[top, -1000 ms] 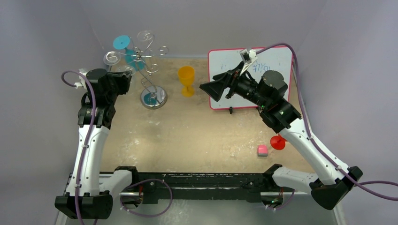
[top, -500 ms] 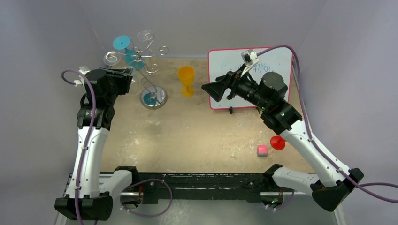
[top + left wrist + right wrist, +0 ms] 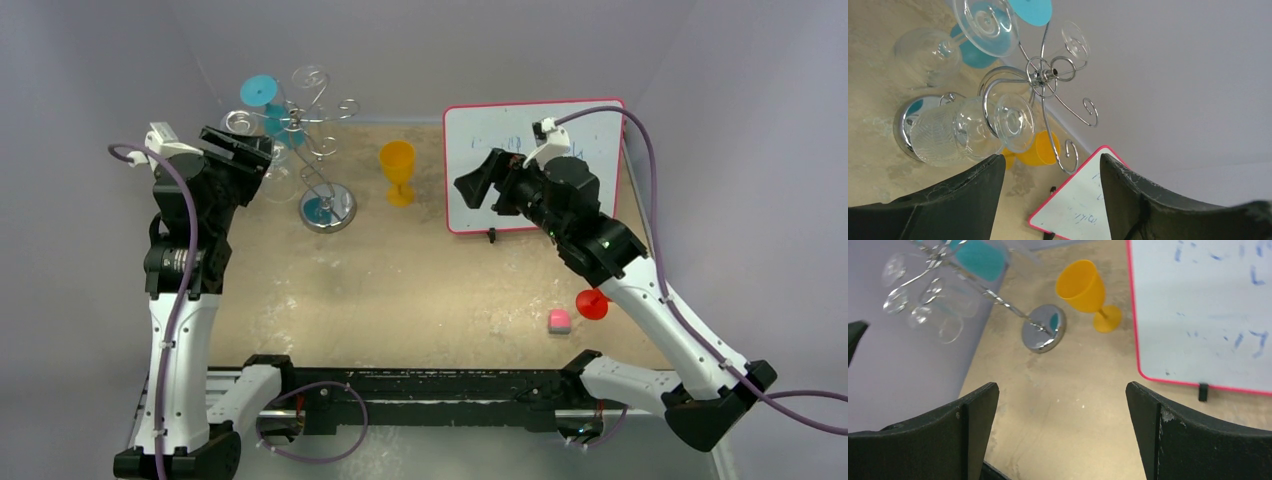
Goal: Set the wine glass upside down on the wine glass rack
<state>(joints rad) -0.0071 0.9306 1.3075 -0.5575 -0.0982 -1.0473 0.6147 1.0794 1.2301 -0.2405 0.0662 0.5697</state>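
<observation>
**Item 1, wine glass rack** (image 3: 318, 135). Silver wire tree with curled arms, a wavy stem and a round shiny base. It stands at the far left of your table (image 3: 400, 290), near the back wall.

**Item 2, clear wine glass** (image 3: 955, 135). It has a ribbed bowl and hangs upside down on the rack. A curled arm hooks round its stem, with the foot above the wire and the bowl below, over the base.

**Item 3, left gripper** (image 3: 1050, 170). Your left pincer stands apart, and nothing lies between its fingers (image 3: 963, 195). The hung glass is just beyond the fingertips. You cannot tell whether one finger brushes the bowl. From overhead, the gripper is raised just left of the rack.

**Item 4, right gripper** (image 3: 1062, 390). Your right pincer is spread wide and holds nothing. It is in the air over the left part of the whiteboard, well apart from the rack and turned toward it.

**Item 5, second clear glass** (image 3: 928, 57). It has a smooth bowl and hangs upside down on another arm.

**Item 6, teal glass** (image 3: 973, 55). It hangs upside down, foot uppermost, just beside the second clear glass.

**Item 7, orange goblet** (image 3: 397, 170). It stands upright on the table between the rack and the whiteboard.

**Item 8, whiteboard** (image 3: 580, 130). Red-framed with faint blue marks, at the far right of the table.

**Item 9, pink block** (image 3: 559, 320). It lies on the table near your right arm.

**Item 10, red object** (image 3: 592, 303). It is just beside the pink block and partly hidden by the right arm, so you cannot tell what kind of thing it is.
</observation>
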